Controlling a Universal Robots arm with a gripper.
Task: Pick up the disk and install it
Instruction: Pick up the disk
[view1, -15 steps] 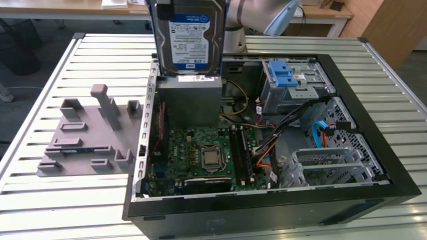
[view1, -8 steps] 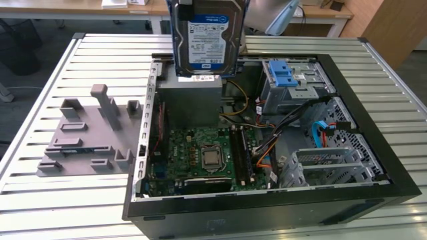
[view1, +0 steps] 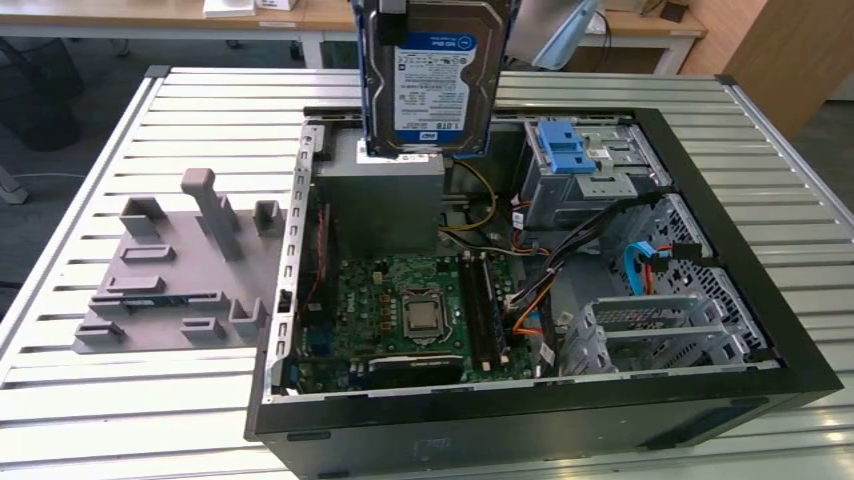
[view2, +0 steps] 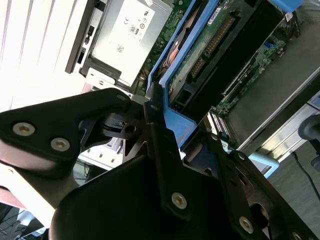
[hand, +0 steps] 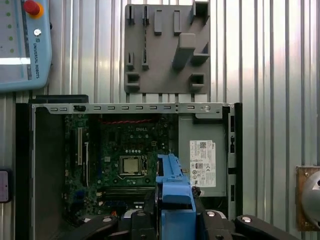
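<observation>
Silver-grey and upright, the disk (view1: 434, 85) hangs above the open computer case (view1: 534, 425). In the exterior view its blue-and-white label faces the camera and its lower edge lies over the grey power-supply box (view1: 387, 195) at the far end of the case. I get the label side from that camera. The second wrist view gives me the other face instead: the dark underside with its connector row, and the blue rail frame (view2: 172, 62) running along the edge. In the first wrist view I look straight down past the rail's blue end (hand: 175, 192) onto the motherboard (hand: 130, 142), with the power-supply box just beside it.

The gripper (view2: 146, 104) is pressed together on the disk, pinching it at the end of the blue frame. Its black fingers (view2: 159, 150) meet the plastic there, though the linkage hides the pads themselves, so I judge the exact contact only roughly. Nothing else touches the pincer.

Inside the case, towards the exterior view's right, a grey drive cage (view1: 594, 180) carries a bright-blue latch (view1: 567, 150). Outside the case, on the slatted table (view1: 134, 400), a grey printed fixture (view1: 174, 275) stands to the exterior view's left, well apart from the disk.
</observation>
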